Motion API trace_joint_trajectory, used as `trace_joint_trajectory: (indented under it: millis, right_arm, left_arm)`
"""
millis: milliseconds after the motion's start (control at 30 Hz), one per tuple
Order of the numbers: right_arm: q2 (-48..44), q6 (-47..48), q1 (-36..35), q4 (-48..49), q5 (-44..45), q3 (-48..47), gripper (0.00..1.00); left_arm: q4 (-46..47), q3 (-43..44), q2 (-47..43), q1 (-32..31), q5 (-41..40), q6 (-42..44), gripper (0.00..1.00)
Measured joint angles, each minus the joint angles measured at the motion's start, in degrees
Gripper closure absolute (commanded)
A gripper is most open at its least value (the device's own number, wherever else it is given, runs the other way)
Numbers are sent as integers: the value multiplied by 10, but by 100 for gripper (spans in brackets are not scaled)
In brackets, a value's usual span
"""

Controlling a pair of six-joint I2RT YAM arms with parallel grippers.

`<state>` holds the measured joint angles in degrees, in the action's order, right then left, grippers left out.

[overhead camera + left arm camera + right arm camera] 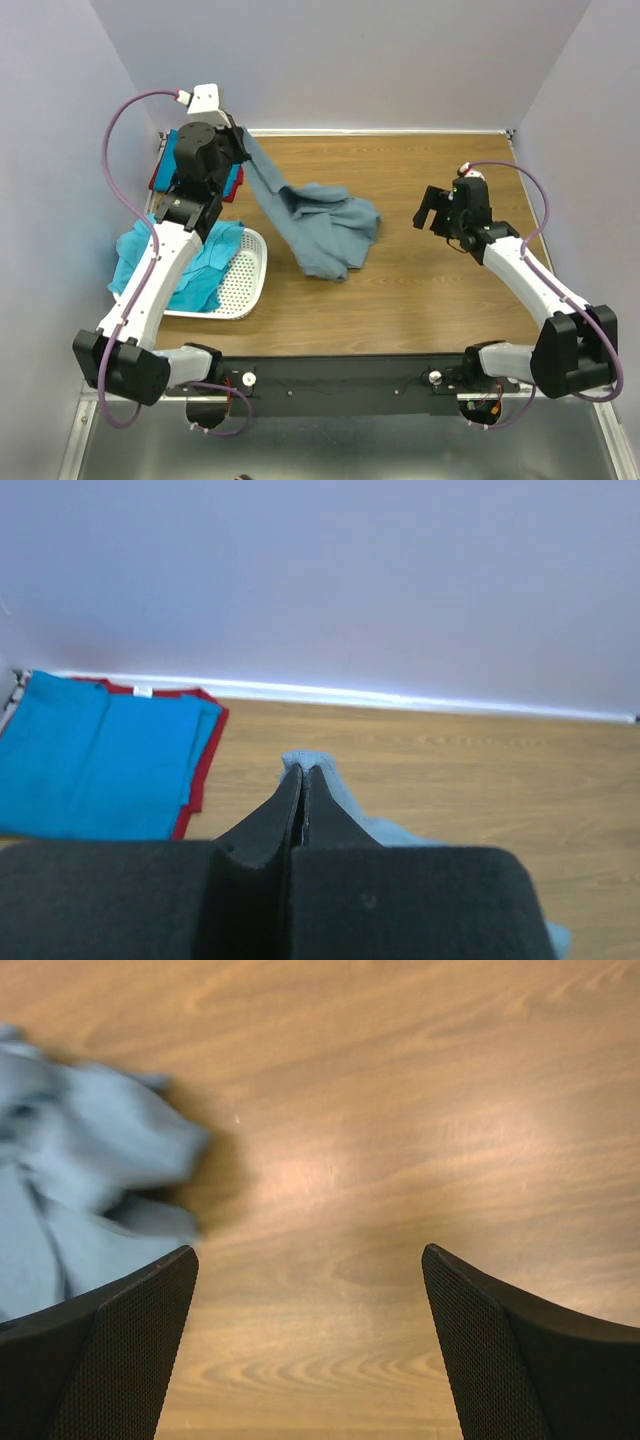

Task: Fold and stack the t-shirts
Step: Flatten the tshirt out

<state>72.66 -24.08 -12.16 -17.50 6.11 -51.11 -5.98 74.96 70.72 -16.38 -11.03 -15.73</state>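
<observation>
Top external view: the grey-blue t-shirt (pixel 330 225), centre frame, is held up for laying out by the left pincer (pixel 303 777), clamped on its corner (right pincer (pixel 308 1252) spread apart); spreading flat is called for next.

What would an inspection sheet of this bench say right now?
Surface: wooden table, grain visible.
Job's things: grey-blue shirt crumpled mid-table, one end lifted; turquoise shirt draped in the basket; blue shirt folded on red shirt, far left corner.
Clutter: the white perforated basket, near left.
Grippers: left gripper shut on grey-blue shirt; right gripper open above bare wood.
Cables: purple cable looping along each arm.
Surroundings: pale walls on three sides.
</observation>
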Motion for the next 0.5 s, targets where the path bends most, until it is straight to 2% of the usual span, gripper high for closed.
trace_joint_trajectory:
  millis: [267, 500]
  right_arm:
    - [-30, -25, -4, 35, -108, 95, 6]
    - [-17, -59, -80, 94, -174, 131, 7]
  left_arm:
    - [-66, -5, 55, 0, 26, 10, 100]
    - [-95, 3, 55, 0, 46, 28, 100]
